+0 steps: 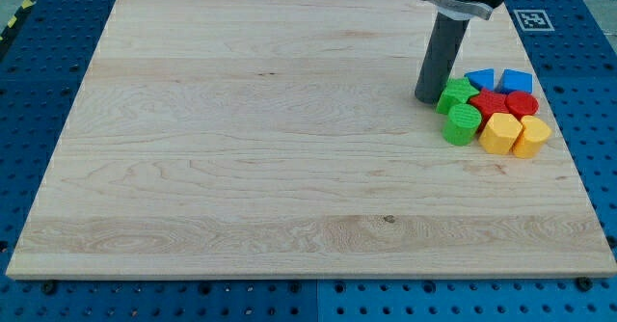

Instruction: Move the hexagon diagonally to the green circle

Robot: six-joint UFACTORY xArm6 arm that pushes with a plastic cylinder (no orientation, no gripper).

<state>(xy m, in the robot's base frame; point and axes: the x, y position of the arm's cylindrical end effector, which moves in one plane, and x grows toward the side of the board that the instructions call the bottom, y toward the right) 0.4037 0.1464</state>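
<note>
Where the blocks huddle at the view's right, the red circle (522, 104) sits on the cluster's right side, below the blue cube (518, 81) and above the yellow blocks (500, 133) and (531, 137). The green circle (462, 124) lies at the cluster's lower left, under the green star (457, 94). A red star (489, 103) and blue triangle (480, 79) fill the middle. My tip (426, 98) rests on the counter (241, 148) just left of the green star; there is no hand.

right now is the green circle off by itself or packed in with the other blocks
Packed in. The green circle touches the green star above it and the yellow block on its right. My tip stands left of the star.
</note>
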